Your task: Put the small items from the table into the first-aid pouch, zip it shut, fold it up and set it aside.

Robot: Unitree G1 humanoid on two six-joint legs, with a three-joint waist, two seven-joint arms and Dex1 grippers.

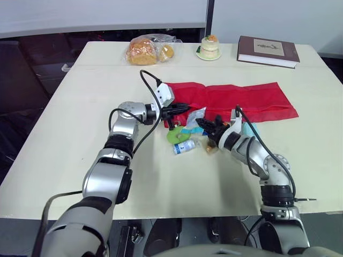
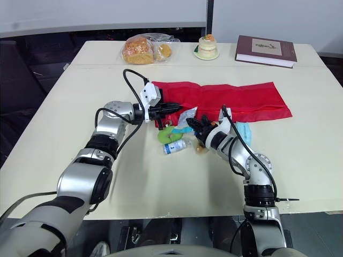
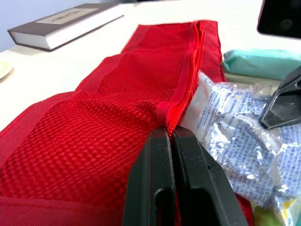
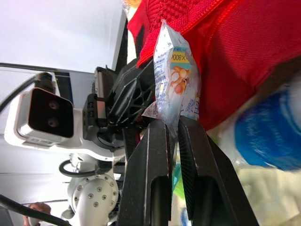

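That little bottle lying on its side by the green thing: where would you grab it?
Probably across the middle of the bottle, from straight above: it lies on its side, so its round body is narrow enough to pinch, and nothing crowds its near side.

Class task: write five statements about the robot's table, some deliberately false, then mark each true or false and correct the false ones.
1. The left gripper is shut on the red pouch's edge. True.
2. The right gripper is open and empty. False: it is shut on a clear packet.
3. The book lies on the red pouch. False: it lies apart from it, at the table's far right corner.
4. A small bottle lies on its side on the table. True.
5. The bagged bread sits at the table's far edge. True.
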